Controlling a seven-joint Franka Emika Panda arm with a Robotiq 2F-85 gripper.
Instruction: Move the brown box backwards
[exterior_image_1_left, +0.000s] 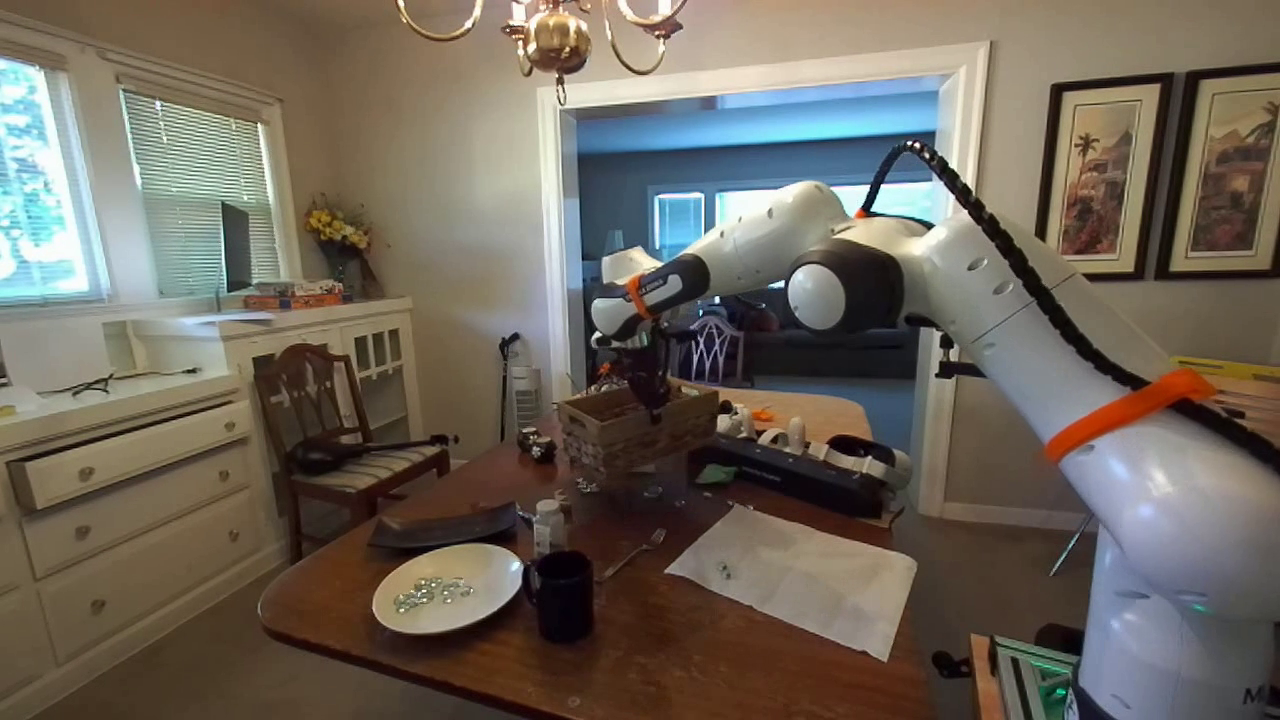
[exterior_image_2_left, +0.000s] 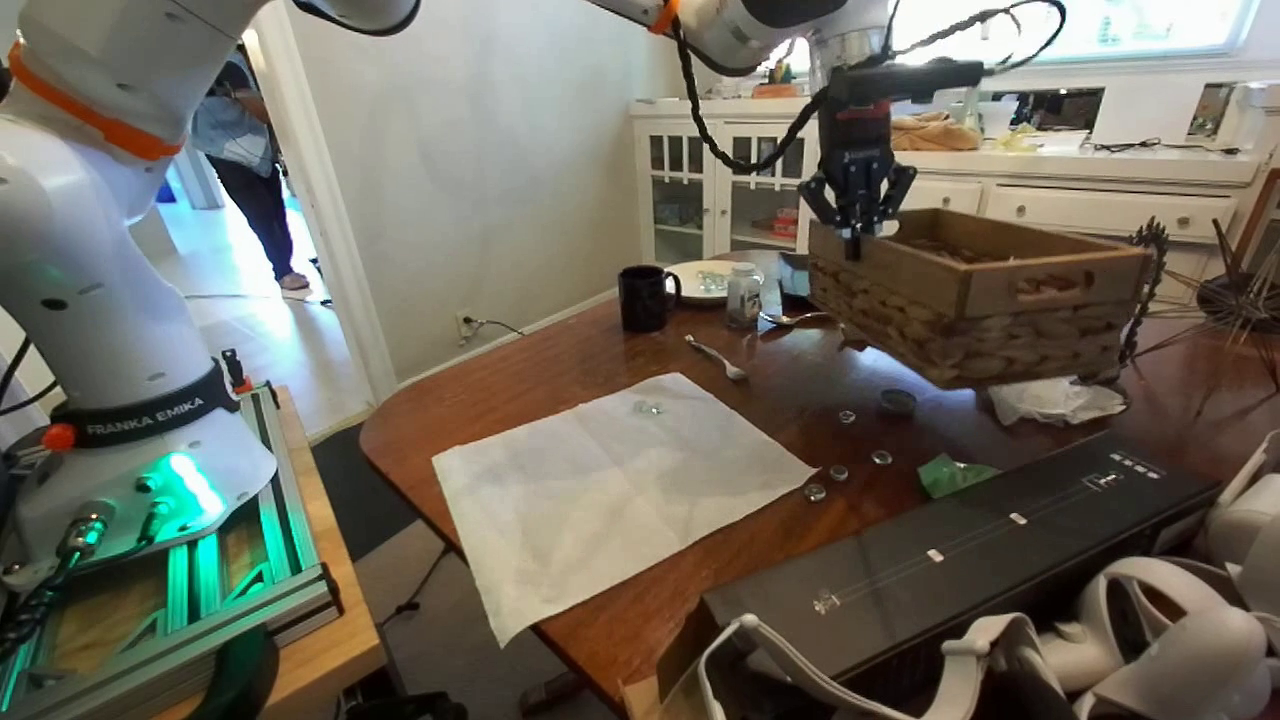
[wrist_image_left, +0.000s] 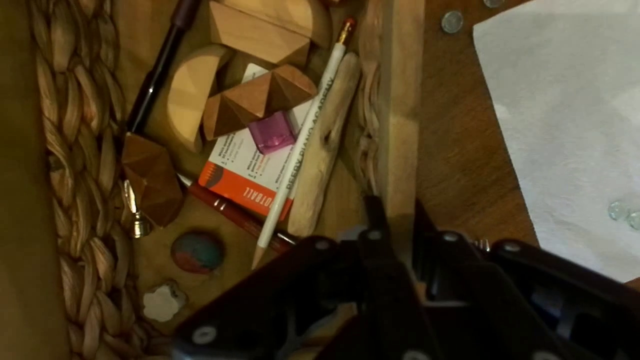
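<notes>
Astride one wall of the brown box (exterior_image_2_left: 980, 300), the hand (wrist_image_left: 396, 212) is drawn narrow, its two fingers pinching the wood from both sides. The box looks raised off the counter (exterior_image_2_left: 560, 360), beyond the white sheet (exterior_image_2_left: 625, 480) as the robot faces it. That one-sided pinch seems the chief danger: most of the weight lies away from the fingers, so a brisk swing backwards might make the box pivot or slip. Inside, the white pencil (wrist_image_left: 303, 142), the driftwood stick (wrist_image_left: 327, 145) and the painted stone (wrist_image_left: 197, 251) look loose, and would likely slide if it dipped. Whether it hangs quite level is hard to judge from these angles. Underneath, crumpled white wrapping (exterior_image_2_left: 1060, 402) could leave it rocking if it were set down there, and a low path might catch the long black carton (exterior_image_2_left: 970, 560). Farther back, the arm (exterior_image_1_left: 955, 275) climbs from its base (exterior_image_2_left: 130, 460), bends at the elbow and slopes gently down over the counter, wrist turned so that the hand points down at a slight tilt.
</notes>
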